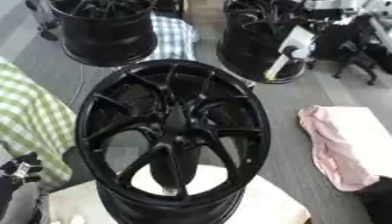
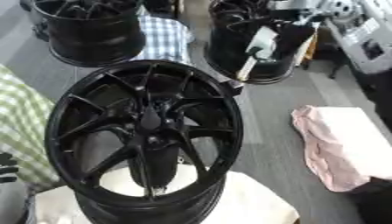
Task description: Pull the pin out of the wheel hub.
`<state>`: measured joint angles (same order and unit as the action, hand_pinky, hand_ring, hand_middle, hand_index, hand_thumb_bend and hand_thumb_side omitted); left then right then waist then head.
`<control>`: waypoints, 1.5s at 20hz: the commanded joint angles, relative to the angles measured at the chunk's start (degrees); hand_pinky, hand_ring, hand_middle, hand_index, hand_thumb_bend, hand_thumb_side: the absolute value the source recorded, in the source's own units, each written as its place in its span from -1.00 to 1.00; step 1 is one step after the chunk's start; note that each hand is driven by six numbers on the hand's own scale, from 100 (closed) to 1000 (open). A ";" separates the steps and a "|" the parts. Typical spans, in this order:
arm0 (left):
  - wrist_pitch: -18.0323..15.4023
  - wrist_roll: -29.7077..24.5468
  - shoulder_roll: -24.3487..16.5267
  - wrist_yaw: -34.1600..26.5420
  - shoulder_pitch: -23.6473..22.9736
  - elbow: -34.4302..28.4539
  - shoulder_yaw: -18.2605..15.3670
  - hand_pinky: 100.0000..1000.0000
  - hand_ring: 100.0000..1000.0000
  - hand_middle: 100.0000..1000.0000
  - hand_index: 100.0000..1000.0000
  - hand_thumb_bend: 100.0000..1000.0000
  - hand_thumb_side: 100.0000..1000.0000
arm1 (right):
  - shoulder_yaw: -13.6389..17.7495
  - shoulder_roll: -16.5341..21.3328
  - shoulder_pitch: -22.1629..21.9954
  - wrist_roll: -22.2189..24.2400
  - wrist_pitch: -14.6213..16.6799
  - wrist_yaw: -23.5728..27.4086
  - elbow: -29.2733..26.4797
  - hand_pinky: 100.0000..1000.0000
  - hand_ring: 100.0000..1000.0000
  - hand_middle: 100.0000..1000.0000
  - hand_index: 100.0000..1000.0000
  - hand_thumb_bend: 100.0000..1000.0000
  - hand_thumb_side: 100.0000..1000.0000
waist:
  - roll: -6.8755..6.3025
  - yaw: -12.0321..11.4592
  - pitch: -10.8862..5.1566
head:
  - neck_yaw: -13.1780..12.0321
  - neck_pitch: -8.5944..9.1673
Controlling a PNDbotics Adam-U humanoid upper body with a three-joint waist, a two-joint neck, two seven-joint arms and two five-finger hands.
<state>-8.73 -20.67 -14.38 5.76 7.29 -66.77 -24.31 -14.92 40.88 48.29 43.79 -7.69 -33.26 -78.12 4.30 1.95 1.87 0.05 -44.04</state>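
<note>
A black multi-spoke wheel [image 1: 173,135] lies face up on a white stand [image 1: 264,205] in the middle. At its hub [image 1: 177,131] a dark, tapered stub [image 1: 177,117] stands up; it is black like the spokes and hard to tell apart from them. My left hand [image 1: 21,168] rests at the lower left edge with its fingers spread, well away from the wheel and holding nothing. A white shape at the upper right, by the back right wheel, seems to be my right hand.
Two more black wheels stand at the back, one on the left [image 1: 107,30] and one on the right [image 1: 260,43]. A pink cloth [image 1: 344,144] lies on the right. Green checked fabric [image 1: 27,118] lies on the left.
</note>
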 commanded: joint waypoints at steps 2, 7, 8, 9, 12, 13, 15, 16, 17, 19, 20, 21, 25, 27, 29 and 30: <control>-0.38 0.92 -1.68 -0.85 0.92 -0.51 -0.99 0.34 0.41 0.30 0.57 -0.28 0.25 | 7.36 2.69 -3.97 -4.05 -4.03 -1.51 5.43 0.51 0.47 0.39 0.75 -0.75 -0.41 | -0.67 0.85 0.16 | -0.86 1.38; -0.72 1.29 -1.67 -1.23 1.04 0.00 -1.07 0.34 0.41 0.30 0.57 -0.28 0.25 | 15.26 -3.04 -11.87 -8.91 -8.89 -1.16 12.63 0.61 0.59 0.57 0.78 -0.67 -0.15 | -1.14 1.22 0.40 | -1.32 1.70; -0.77 1.25 -1.64 -1.25 1.09 0.08 -0.99 0.34 0.41 0.30 0.57 -0.28 0.25 | 16.84 -4.23 -13.45 -9.88 -9.87 -1.02 12.57 0.63 0.58 0.56 0.76 -0.64 -0.07 | -1.19 1.09 0.38 | -1.18 1.66; -0.80 1.19 -1.58 -1.26 1.15 0.13 -0.90 0.34 0.41 0.30 0.57 -0.28 0.25 | 18.39 -5.53 -15.00 -10.83 -10.82 -1.01 11.86 0.63 0.58 0.55 0.76 -0.64 -0.05 | -1.23 0.95 0.35 | -1.06 1.62; -0.82 0.77 -1.34 -1.22 1.39 0.19 -0.45 0.34 0.41 0.30 0.57 -0.28 0.25 | 23.19 -10.02 -19.80 -13.79 -13.24 -1.59 7.76 0.59 0.52 0.50 0.72 -0.70 0.00 | -1.35 0.08 0.23 | -0.31 1.47; -0.81 0.61 -1.28 -1.18 1.43 0.18 -0.32 0.34 0.41 0.30 0.57 -0.28 0.25 | 24.75 -11.44 -21.36 -14.75 -13.15 -1.75 6.25 0.59 0.52 0.50 0.72 -0.70 0.00 | -1.34 -0.19 0.17 | -0.06 1.40; -0.78 0.33 -1.21 -1.07 1.51 0.12 -0.10 0.34 0.41 0.30 0.57 -0.28 0.25 | 28.14 -13.24 -24.75 -16.83 -12.29 -1.73 2.89 0.59 0.52 0.50 0.72 -0.70 0.00 | -1.28 -0.70 0.08 | 0.41 1.30; -0.74 0.19 -1.16 -1.00 1.53 0.10 0.03 0.34 0.41 0.30 0.57 -0.28 0.25 | 29.81 -13.86 -26.42 -17.86 -11.74 -1.45 1.22 0.49 0.38 0.37 0.65 -0.93 -0.10 | -1.26 -0.99 -0.01 | 0.65 1.19; -0.73 -0.08 -0.85 -0.97 1.62 0.09 0.30 0.34 0.41 0.30 0.57 -0.28 0.25 | 31.09 -14.86 -27.70 -18.87 -10.99 -0.84 -0.41 0.47 0.36 0.35 0.64 -0.97 -0.10 | -1.55 -1.62 -0.06 | 1.28 1.10; -0.74 -0.45 -0.45 -0.98 1.80 0.07 0.57 0.34 0.41 0.30 0.57 -0.27 0.25 | 31.94 -17.81 -29.54 -20.97 -9.08 0.98 -3.82 0.43 0.30 0.30 0.62 -1.00 -0.10 | -1.91 -2.21 0.02 | 1.94 0.99; -0.74 -0.53 -0.33 -0.99 1.88 0.08 0.59 0.34 0.41 0.30 0.57 -0.28 0.25 | 31.96 -19.45 -30.45 -22.02 -8.06 1.98 -5.53 0.40 0.26 0.25 0.58 -1.00 -0.08 | -2.05 -2.28 0.09 | 2.03 0.99; -0.75 -0.56 -0.21 -1.02 1.96 0.14 0.61 0.34 0.41 0.30 0.57 -0.27 0.25 | 31.91 -21.07 -31.42 -23.05 -7.05 2.98 -7.19 0.40 0.24 0.23 0.58 -1.00 -0.07 | -2.22 -2.31 0.17 | 2.07 1.03; -0.90 -0.67 0.01 -1.12 2.19 0.35 0.63 0.34 0.41 0.30 0.56 -0.27 0.25 | 31.06 -27.73 -33.84 -27.16 -2.95 7.08 -8.49 0.38 0.25 0.23 0.57 -1.00 -0.06 | -2.60 -2.18 0.43 | 2.14 1.36; -1.04 -0.66 -0.08 -1.17 2.17 0.44 0.58 0.34 0.42 0.30 0.56 -0.27 0.26 | 30.41 -31.11 -34.36 -29.24 -0.87 9.16 -7.43 0.38 0.25 0.24 0.56 -1.00 -0.05 | -2.53 -1.96 0.56 | 1.88 1.57; -1.19 -0.66 -0.21 -1.19 2.15 0.48 0.54 0.34 0.42 0.30 0.56 -0.27 0.26 | 29.94 -34.02 -34.73 -31.29 1.18 11.21 -6.03 0.38 0.25 0.24 0.56 -1.00 -0.07 | -2.42 -1.81 0.71 | 1.54 1.70; -1.27 -0.68 -0.24 -1.21 2.18 0.48 0.55 0.34 0.42 0.30 0.56 -0.27 0.26 | 29.74 -34.74 -34.88 -32.28 2.17 12.20 -5.05 0.38 0.26 0.24 0.56 -1.00 -0.07 | -2.40 -1.79 0.78 | 1.38 1.73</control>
<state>-9.73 -21.25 -13.57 4.93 8.66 -65.73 -23.85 15.04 6.67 12.97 12.85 -6.63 -22.59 -83.19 1.99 0.06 2.89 1.63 -43.12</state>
